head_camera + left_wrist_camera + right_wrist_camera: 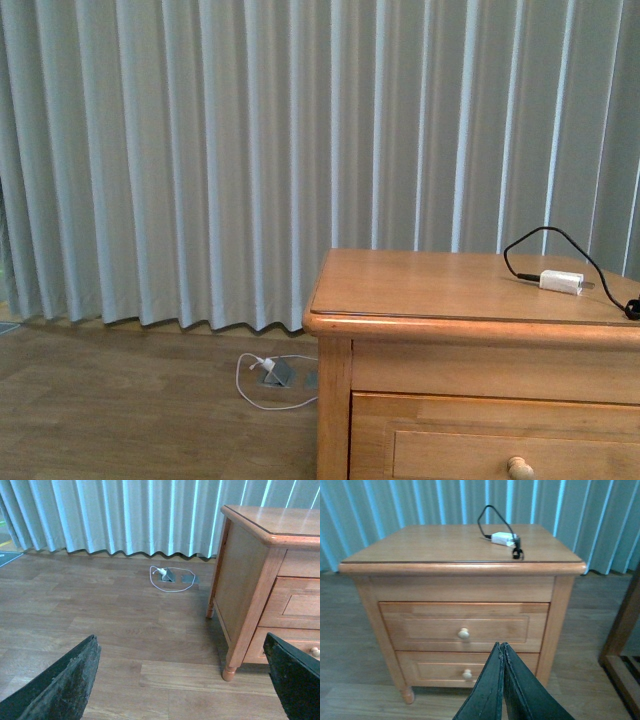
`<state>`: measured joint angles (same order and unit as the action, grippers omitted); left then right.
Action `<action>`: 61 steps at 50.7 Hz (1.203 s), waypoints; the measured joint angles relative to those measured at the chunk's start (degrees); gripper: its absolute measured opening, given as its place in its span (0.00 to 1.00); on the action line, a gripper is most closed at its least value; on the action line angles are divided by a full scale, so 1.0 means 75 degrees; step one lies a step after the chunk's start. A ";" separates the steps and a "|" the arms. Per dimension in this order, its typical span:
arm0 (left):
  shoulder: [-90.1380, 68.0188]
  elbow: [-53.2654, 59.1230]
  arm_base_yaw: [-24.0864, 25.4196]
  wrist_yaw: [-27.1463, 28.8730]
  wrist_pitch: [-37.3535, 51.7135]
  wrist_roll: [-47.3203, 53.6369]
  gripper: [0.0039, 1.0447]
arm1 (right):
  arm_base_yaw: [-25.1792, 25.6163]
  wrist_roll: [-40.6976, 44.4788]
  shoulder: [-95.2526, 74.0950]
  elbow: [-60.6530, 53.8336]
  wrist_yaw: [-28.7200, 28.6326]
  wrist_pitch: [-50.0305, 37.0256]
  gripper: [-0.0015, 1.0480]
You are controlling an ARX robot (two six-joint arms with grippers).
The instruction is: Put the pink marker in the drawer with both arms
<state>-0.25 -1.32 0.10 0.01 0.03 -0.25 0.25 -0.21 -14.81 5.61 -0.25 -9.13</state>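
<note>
The upper drawer (462, 627) of the honey-coloured nightstand is closed, with its round knob (464, 633) facing my right wrist camera. It also shows in the front view (500, 440). My right gripper (502, 647) is shut and empty, in front of the nightstand, level with the lower drawer (465, 672). My left gripper (182, 680) is open and empty above the wooden floor, left of the nightstand's side (240, 580). The pink marker is not in view in any frame. Neither arm shows in the front view.
A white charger plug (561, 282) with a black cable (545, 240) lies on the nightstand top; it also shows in the right wrist view (503, 539). A white cable and grey floor socket (169, 576) lie near grey-blue curtains (250, 150). Dark wooden furniture (622, 630) stands right of the nightstand.
</note>
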 joint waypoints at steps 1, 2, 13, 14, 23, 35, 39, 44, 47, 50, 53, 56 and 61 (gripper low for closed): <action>0.0000 0.0000 0.0000 0.0003 0.0000 0.0000 0.95 | -0.0003 0.0000 0.0017 -0.0015 0.0006 0.0003 0.01; 0.0000 0.0000 0.0000 0.0000 0.0000 0.0000 0.95 | -0.0003 0.0000 0.0052 -0.0044 0.0017 0.0015 0.01; 0.0000 0.0000 0.0000 0.0000 0.0000 0.0000 0.95 | -0.0006 0.0000 0.0425 -0.0254 0.0026 0.0149 0.01; 0.0000 0.0000 0.0000 0.0000 0.0000 0.0000 0.95 | -0.0006 0.0000 0.0458 -0.0274 0.0026 0.0157 0.01; 0.0000 0.0000 0.0000 -0.0009 0.0000 0.0000 0.95 | -0.0009 0.0000 0.1641 -0.0408 0.0026 0.1233 0.01; 0.0000 0.0000 0.0000 -0.0003 0.0000 0.0000 0.95 | -0.0012 0.0000 0.1932 -0.0702 0.0026 0.1233 0.01; 0.0000 0.0000 0.0000 -0.0003 0.0000 0.0000 0.95 | -0.0012 0.0000 0.1935 -0.0702 0.0023 0.1233 0.01; 0.0000 0.0000 0.0000 -0.0003 0.0000 0.0000 0.95 | -0.0012 0.0003 0.1935 -0.0702 0.0026 0.1233 0.02; 0.0000 0.0000 0.0000 -0.0003 0.0000 0.0000 0.95 | -0.0012 0.0009 0.1935 -0.0702 0.0026 0.1233 0.11; 0.0000 0.0000 0.0000 -0.0003 0.0000 0.0000 0.95 | -0.0012 0.0009 0.1935 -0.0702 0.0023 0.1233 0.23; 0.0000 0.0000 0.0000 -0.0003 0.0000 0.0000 0.95 | -0.0012 0.0009 0.1935 -0.0702 0.0026 0.1233 0.33; 0.0000 0.0000 0.0000 -0.0003 0.0000 0.0000 0.95 | -0.0012 0.0009 0.1935 -0.0702 0.0023 0.1233 0.43; 0.0000 0.0000 0.0000 -0.0003 0.0000 0.0000 0.95 | -0.0012 0.0009 0.1935 -0.0702 0.0026 0.1233 0.60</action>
<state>-0.25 -1.32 0.10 -0.01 0.03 -0.25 0.16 -0.14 -0.30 0.34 -0.05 0.12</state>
